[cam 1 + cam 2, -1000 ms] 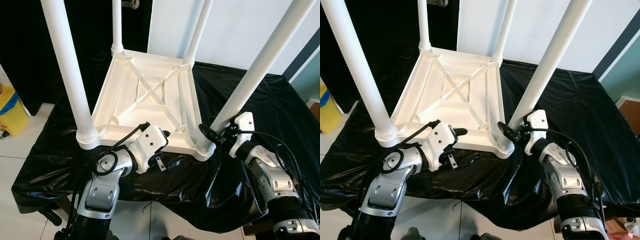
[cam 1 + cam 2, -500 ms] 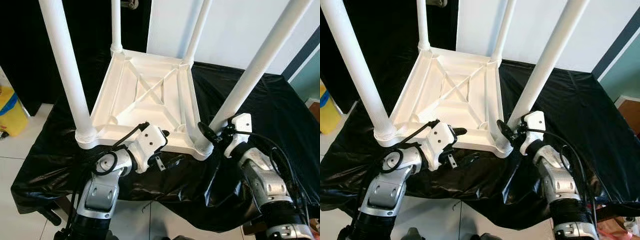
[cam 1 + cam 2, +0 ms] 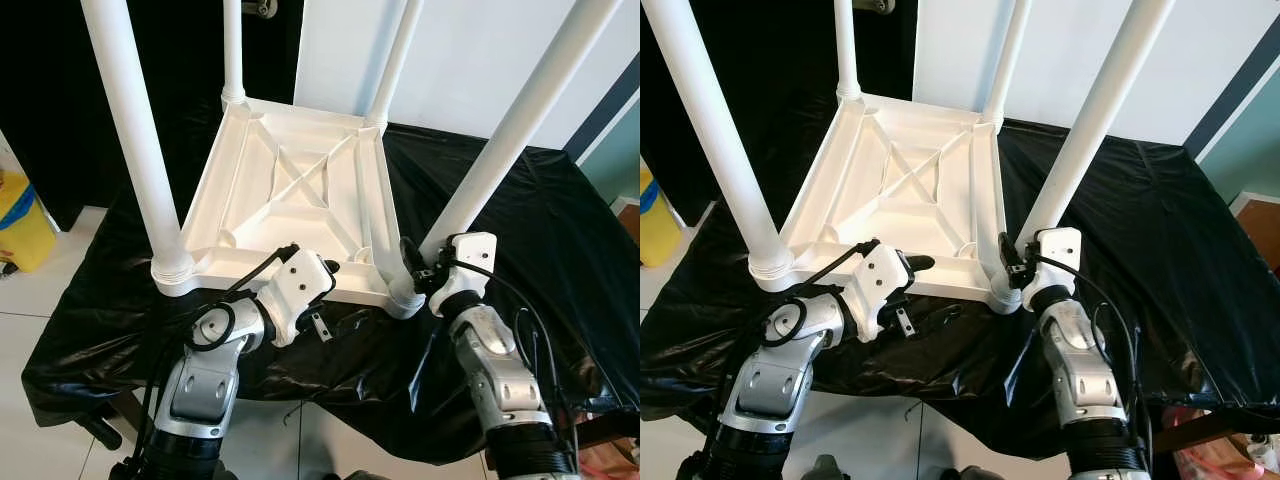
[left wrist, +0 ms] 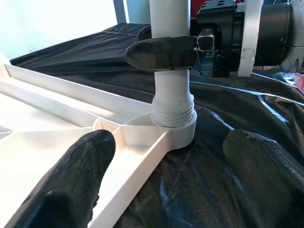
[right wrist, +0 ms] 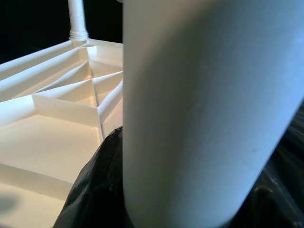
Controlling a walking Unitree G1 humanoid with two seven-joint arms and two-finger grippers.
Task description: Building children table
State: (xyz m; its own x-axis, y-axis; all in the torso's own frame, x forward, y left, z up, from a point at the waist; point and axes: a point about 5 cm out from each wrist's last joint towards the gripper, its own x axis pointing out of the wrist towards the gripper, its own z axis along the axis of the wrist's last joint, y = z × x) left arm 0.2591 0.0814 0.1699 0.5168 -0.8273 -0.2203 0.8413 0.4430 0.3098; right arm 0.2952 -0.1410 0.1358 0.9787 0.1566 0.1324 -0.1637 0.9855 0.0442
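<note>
Screwing the last leg into upside-down table

My right gripper [image 3: 1012, 262] clamps near leg [image 3: 510, 135] by its socket; left gripper [image 3: 340, 292] open at table [image 3: 300, 190] edge. Next: prob. twist till tight.

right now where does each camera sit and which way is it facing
Left and right eye: on the head, looking down at the upturned table; both arms show.
Left wrist: looks along the open left gripper at the near-right leg, the right gripper gripping it.
Right wrist: pressed up to that leg, over the underside.
All views share that leg.
</note>
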